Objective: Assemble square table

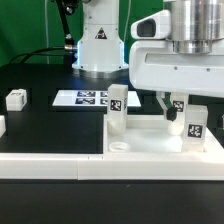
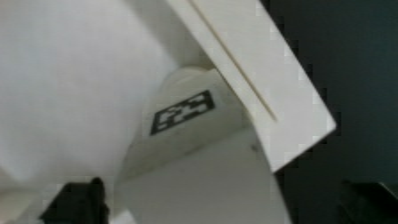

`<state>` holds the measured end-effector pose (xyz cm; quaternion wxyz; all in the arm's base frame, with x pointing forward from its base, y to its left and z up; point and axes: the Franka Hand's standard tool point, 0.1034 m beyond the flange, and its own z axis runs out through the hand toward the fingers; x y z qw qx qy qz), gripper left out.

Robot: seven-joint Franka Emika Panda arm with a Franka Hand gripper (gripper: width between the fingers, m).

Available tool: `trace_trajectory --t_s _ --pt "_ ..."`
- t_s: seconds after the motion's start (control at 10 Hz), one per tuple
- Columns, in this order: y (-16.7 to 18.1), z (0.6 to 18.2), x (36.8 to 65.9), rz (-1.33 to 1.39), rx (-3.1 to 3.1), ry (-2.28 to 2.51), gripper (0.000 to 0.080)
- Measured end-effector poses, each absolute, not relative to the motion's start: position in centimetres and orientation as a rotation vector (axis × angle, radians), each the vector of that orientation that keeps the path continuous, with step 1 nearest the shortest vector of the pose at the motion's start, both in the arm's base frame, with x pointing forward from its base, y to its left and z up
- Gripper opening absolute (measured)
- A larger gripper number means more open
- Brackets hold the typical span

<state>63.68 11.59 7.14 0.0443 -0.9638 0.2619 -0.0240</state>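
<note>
The square table top (image 1: 150, 133) is a white tray lying flat at the exterior view's right. One tagged white leg (image 1: 118, 106) stands upright on its left corner. A second tagged leg (image 1: 194, 123) stands at its right. My gripper (image 1: 172, 110) hangs just above the top, over the right leg, with a finger on either side of it. In the wrist view the gripper (image 2: 222, 206) is open; its dark fingertips (image 2: 79, 202) stand wide apart over the white top (image 2: 80, 90), holding nothing. A leg's tag (image 2: 182, 110) shows beside the top's raised rim (image 2: 267, 80).
A loose tagged leg (image 1: 15, 98) lies on the black table at the exterior view's left, and another white piece (image 1: 2, 126) shows at the left edge. The marker board (image 1: 84, 98) lies behind. The long white border rail (image 1: 50, 166) runs along the front. The robot base (image 1: 98, 45) stands at the back.
</note>
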Motion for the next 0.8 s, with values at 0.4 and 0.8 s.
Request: trace_trajectory --t_s 0.4,0.8 --pt "12.01 6.20 62.77 -0.063 -3.018 0.516 0.0515" --pt "12.05 6.18 62.75 -0.047 -2.927 0.880 0.0288"
